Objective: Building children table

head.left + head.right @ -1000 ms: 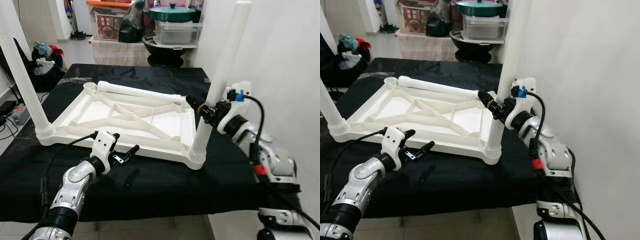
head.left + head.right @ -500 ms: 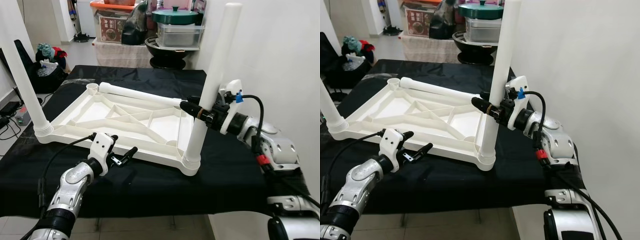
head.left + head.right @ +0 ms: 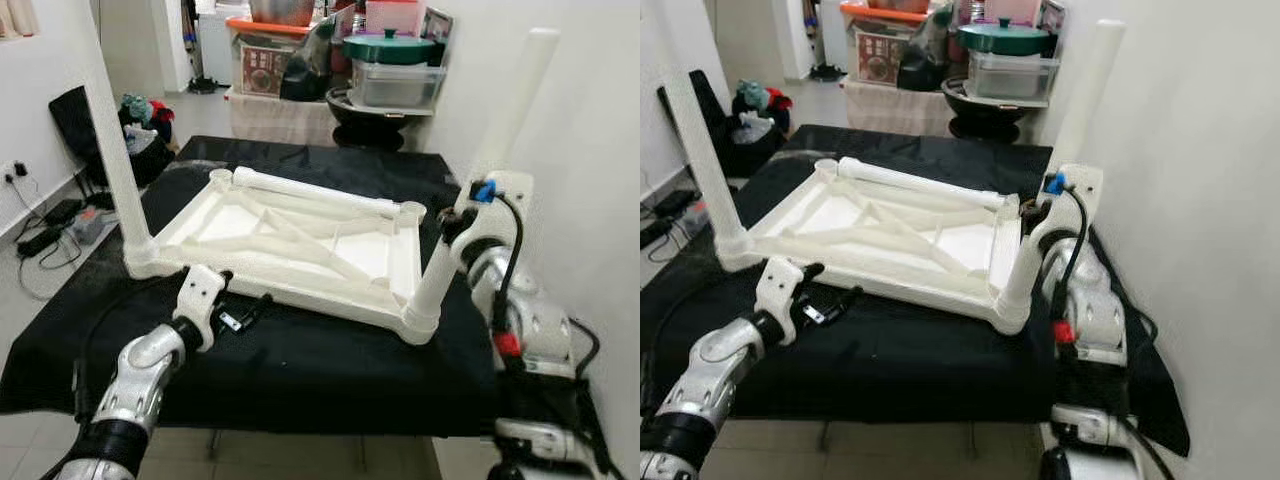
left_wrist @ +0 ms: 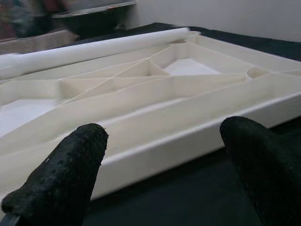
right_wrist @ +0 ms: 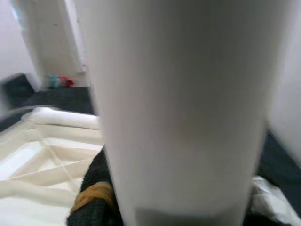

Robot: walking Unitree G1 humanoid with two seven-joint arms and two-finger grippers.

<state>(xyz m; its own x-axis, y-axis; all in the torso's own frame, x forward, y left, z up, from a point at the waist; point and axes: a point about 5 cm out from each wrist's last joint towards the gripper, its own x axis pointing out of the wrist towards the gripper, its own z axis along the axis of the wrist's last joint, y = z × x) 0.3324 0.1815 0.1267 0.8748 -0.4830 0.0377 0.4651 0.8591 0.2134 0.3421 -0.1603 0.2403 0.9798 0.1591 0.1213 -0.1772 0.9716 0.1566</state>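
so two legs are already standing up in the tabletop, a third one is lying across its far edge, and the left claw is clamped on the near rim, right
Not quite: the left claw is open and apart from the near rim of the tabletop, as the left wrist view shows. The rest holds: two legs stand upright, one at the left corner and one at the right corner, which the right claw is on, and a third leg lies across the far edge.

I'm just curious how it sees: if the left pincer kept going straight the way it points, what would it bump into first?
Most likely the near side wall of the upside-down white plastic tabletop. The left pincer hovers open over the black cloth, aimed at that rim, with nothing visible between.
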